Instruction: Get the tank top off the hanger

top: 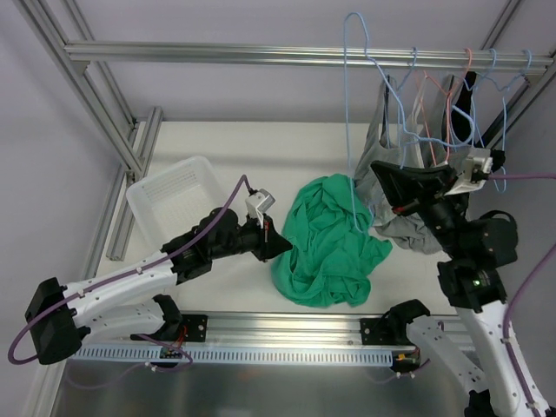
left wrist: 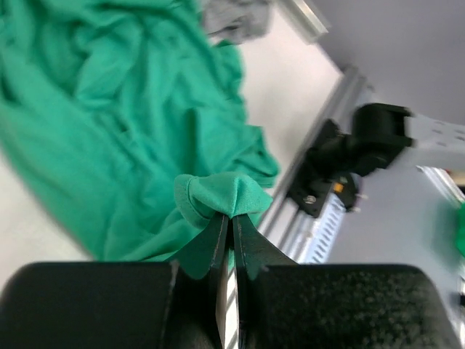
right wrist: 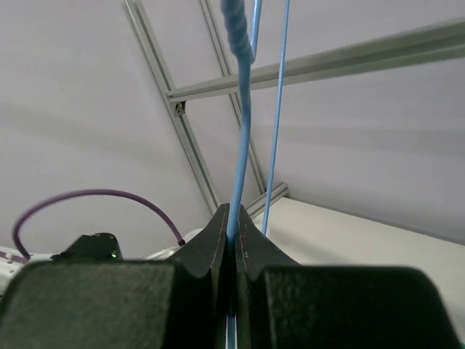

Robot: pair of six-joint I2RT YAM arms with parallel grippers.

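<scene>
Left wrist view: our left gripper (left wrist: 231, 222) is clamped on a fold of the crumpled green fabric tank top (top: 330, 239), heaped on the table, anchoring it. Our right gripper (right wrist: 234, 225) pinches the pale blue wire hanger (top: 354, 113), likely to draw it free.

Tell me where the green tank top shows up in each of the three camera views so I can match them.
Top external: the green tank top lies crumpled at table centre, between the arms.
Left wrist: it fills the upper left, a fold pinched in the left hand.
Right wrist: not in view; only the blue hanger in the right hand.
Shared landmark: the blue hanger, over the tank top in the top view.
</scene>
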